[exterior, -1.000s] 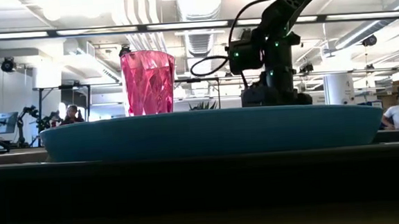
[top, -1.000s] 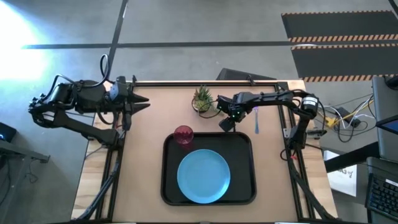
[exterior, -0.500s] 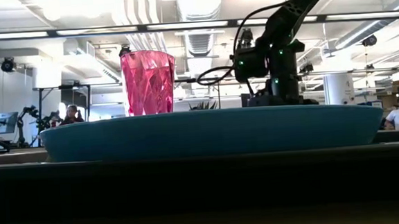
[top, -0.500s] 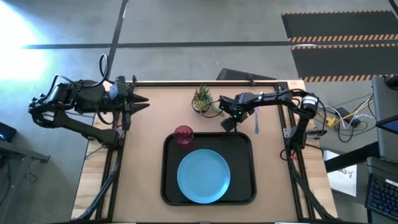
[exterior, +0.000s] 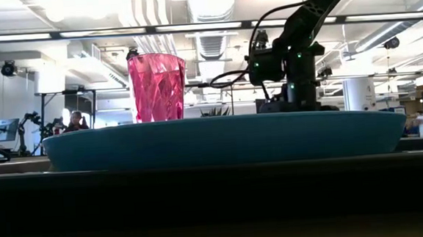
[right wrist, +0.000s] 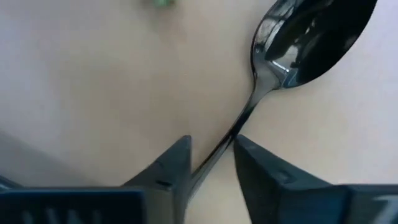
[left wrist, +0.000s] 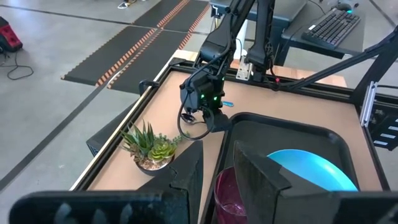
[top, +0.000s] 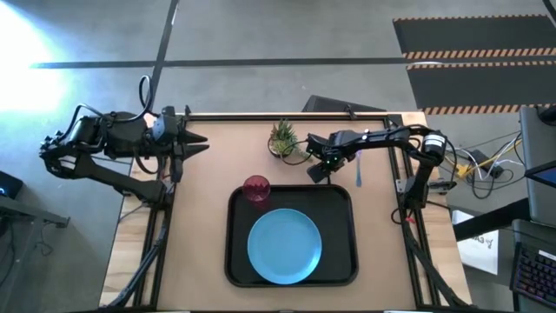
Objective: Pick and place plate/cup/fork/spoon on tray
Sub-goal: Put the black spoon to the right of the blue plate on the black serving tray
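The right gripper [top: 316, 170] is hanging low over the bench [top: 208, 183], just off the tray's [top: 234, 261] far edge at about one o'clock from the plate [top: 284, 246]. Compared with a second ago it has been sliding a little outward, away from the potted succulent [top: 283, 139] and toward the fork [top: 357, 165], and over the last half second it has barely been shifting at all, so it looks to be settling for a grasp. Its wrist camera is showing why: the spoon's [right wrist: 292, 43] thin handle is running between the two jaws, which are standing apart with a narrow gap on either side and not yet pinching it. The spoon is lying flat on the bare bench, its bowl pointing away from the gripper.

The plate is already sitting in the middle of the tray and the red cup [top: 256, 188] is standing upright at the tray's eleven o'clock corner, so by my reckoning half the job is done. The blue-handled fork is lying on the bench at three o'clock from the right gripper, untouched.

The left gripper [top: 195, 145] is waiting at the bench's nine o'clock side, jaws apart and empty
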You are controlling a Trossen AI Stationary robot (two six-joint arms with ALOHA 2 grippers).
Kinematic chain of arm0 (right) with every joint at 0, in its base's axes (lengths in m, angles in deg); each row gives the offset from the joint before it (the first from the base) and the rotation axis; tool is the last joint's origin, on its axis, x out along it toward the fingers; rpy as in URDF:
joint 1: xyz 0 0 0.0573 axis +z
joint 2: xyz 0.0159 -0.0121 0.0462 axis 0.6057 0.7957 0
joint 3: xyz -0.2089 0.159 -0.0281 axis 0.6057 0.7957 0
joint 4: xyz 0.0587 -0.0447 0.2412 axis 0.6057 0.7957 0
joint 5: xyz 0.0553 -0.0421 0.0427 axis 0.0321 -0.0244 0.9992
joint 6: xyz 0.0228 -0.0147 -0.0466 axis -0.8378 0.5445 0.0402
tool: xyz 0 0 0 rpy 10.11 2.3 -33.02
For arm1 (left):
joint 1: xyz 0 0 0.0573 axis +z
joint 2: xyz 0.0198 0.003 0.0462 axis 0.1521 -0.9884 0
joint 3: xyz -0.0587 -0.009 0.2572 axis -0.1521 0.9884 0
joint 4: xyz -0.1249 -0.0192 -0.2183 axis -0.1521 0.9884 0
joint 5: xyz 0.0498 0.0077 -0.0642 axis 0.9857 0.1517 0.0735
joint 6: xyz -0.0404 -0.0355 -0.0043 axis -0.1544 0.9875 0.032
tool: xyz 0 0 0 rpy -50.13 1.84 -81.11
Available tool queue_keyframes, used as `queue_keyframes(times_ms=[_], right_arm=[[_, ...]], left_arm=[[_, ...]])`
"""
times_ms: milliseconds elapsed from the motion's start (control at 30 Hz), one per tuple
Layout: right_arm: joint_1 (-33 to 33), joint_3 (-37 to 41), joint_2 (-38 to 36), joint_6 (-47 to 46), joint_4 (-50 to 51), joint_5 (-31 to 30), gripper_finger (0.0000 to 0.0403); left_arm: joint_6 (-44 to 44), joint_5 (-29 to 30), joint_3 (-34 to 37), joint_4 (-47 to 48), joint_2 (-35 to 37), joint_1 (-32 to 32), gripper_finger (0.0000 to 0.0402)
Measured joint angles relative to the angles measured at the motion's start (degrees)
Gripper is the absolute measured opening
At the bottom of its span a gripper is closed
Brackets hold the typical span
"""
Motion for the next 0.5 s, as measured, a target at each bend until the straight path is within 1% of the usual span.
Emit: queue_keyframes(times_ms=[133, 167, 267, 500], right_arm=[[0.0, 0.3, 0.0, -1.2, -1.4, -0.9, 0.0027], [0.0, 0.5, 0.0, -1.1, -1.9, -1.0, 0.0018], [0.0, 1.0, 0.0, -1.3, -2.9, -1.2, 0.0011], [0.1, 1.2, -0.8, -2.1, -3.4, -2.3, 0.0010]], left_arm=[[0.0, 0.0, 0.0, 0.1, 0.0, 0.0, 0.0073], [0.0, 0.0, 0.0, 0.1, 0.0, 0.0, 0.0073], [0.0, 0.0, 0.0, 0.5, 0.0, 0.0, 0.0073], [0.2, 0.0, 0.0, 1.4, 0.0, 0.0, 0.0073]])
